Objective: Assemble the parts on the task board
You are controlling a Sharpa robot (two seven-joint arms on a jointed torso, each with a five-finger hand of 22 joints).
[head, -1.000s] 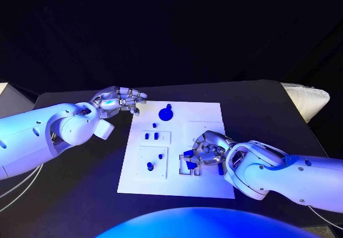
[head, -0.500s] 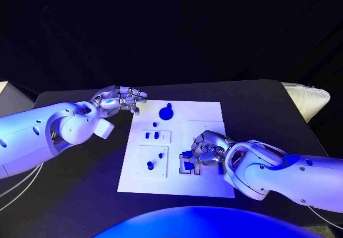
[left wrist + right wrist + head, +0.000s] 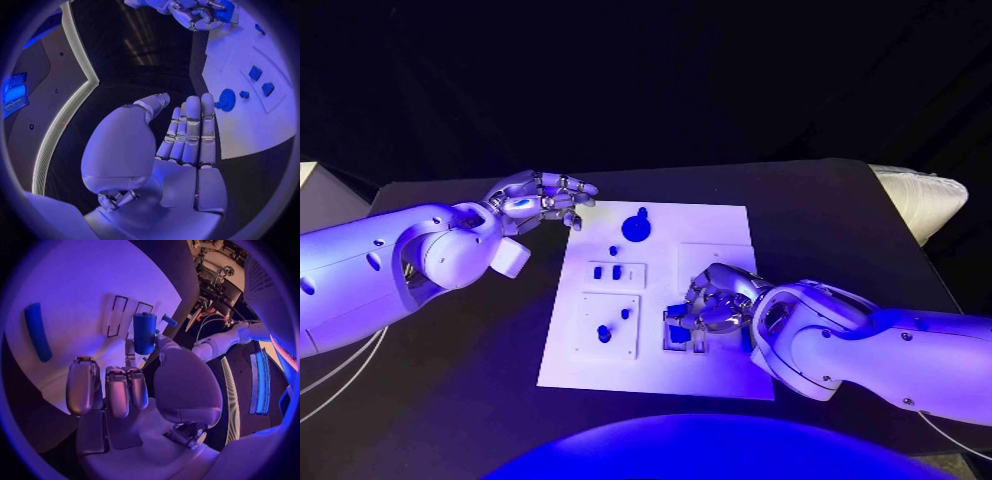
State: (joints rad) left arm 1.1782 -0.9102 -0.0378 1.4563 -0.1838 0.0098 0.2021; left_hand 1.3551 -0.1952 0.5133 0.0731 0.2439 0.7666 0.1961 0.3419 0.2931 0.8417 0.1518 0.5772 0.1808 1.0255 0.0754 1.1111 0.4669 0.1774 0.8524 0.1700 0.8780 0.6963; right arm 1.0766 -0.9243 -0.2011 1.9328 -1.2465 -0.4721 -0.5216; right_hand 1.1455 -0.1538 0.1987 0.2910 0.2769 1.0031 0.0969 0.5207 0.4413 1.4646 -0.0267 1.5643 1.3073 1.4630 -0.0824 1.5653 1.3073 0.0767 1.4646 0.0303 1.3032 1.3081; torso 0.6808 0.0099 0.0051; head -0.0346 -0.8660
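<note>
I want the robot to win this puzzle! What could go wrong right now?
The right hand pinches a small blue part just by its fingertips, so it might slip or tilt before reaching its spot on the task board. That hand also hangs well above the board near other blue pieces, and could perhaps bump them on the way down. The left hand holds nothing beside the board.

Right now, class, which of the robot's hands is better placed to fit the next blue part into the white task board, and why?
The right hand: it holds a blue cylinder part over the white task board. The left hand hangs empty beside the board's far corner.
</note>
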